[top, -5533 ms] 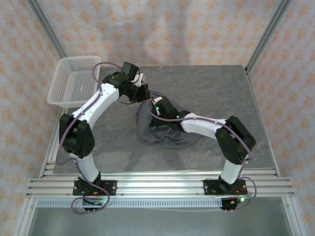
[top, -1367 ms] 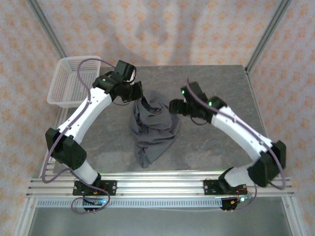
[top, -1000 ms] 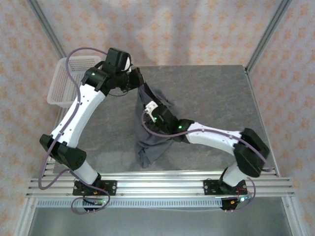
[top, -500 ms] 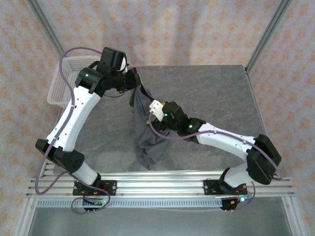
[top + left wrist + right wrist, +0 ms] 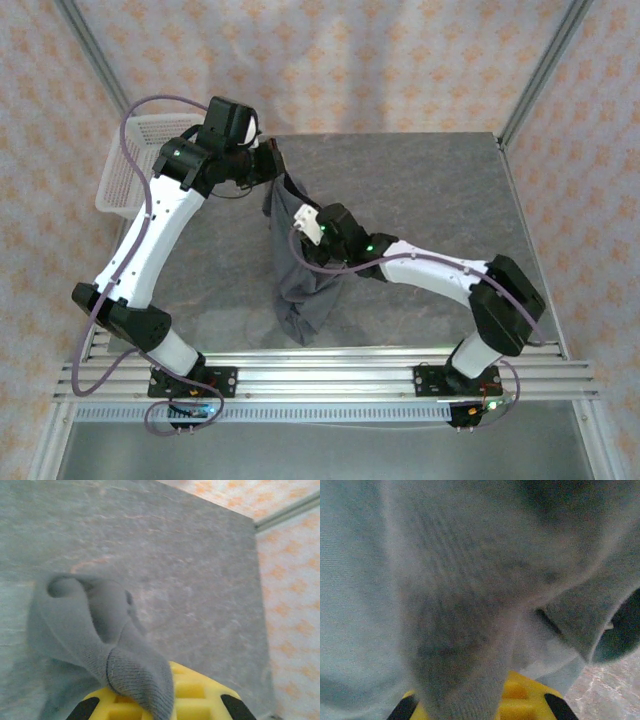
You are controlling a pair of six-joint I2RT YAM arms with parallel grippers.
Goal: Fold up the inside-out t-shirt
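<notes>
We see the left pincer (image 5: pixel 272 165) clamped on the inside-out t-shirt (image 5: pixel 300 290) upper left of centre, the cloth draping down onto the counter (image 5: pixel 430 190). Our right pincer (image 5: pixel 305 225) is closed on its fabric near mid-frame.

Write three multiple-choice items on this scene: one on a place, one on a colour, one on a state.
1. Where is the basket?
A. at the far left corner of the table
B. under the right arm
C. at the near right edge
2. What colour is the t-shirt?
A. red
B. dark grey
C. white
3. The left gripper is:
A. open over bare tabletop
B. shut on the basket
C. shut on the t-shirt

Answers: 1 A, it sits at the far left corner; 2 B, the cloth is slate-grey; 3 C, cloth hangs from its closed fingers.
</notes>
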